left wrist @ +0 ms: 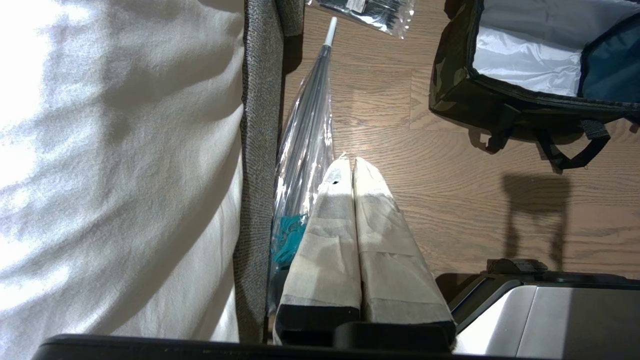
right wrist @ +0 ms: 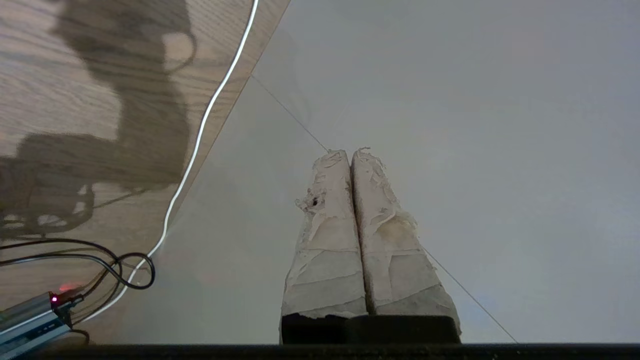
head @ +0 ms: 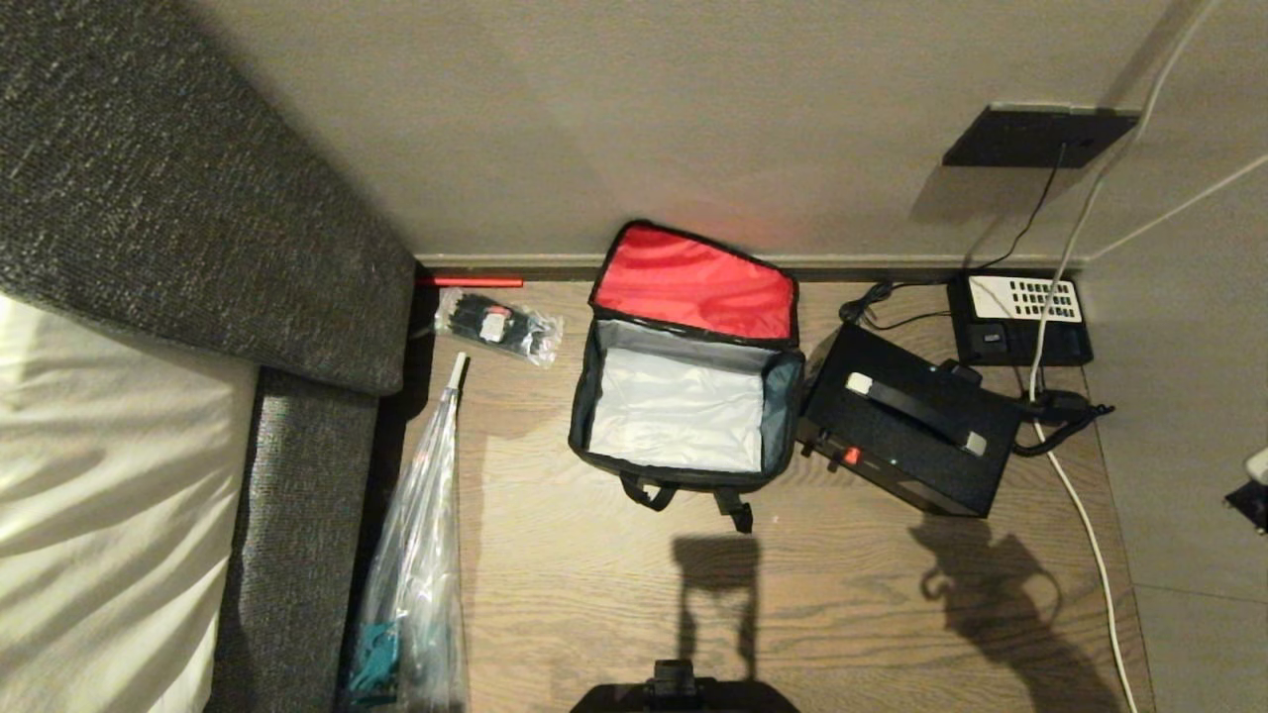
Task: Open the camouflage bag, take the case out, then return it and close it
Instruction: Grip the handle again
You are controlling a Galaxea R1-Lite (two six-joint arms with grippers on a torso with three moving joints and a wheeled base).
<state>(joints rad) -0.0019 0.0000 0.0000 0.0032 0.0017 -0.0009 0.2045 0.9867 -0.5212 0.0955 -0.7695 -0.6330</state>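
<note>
Head view shows me the bag [head: 684, 396] open on the floor, red lid up, case [head: 906, 421] just beside it. Both claws, left [left wrist: 354, 161] and right [right wrist: 350, 152], are pressed together, empty.

One camouflage bag [head: 684, 396], lid up. One black case [head: 906, 421]. One desk phone [head: 1020, 319]. One clear packet of black items [head: 498, 325]. One clear folded umbrella [head: 421, 555]. One wall socket plate [head: 1038, 136]. Two white cables [head: 1085, 515]. Two grippers: left gripper [left wrist: 353, 165], right gripper [right wrist: 350, 155].
</note>
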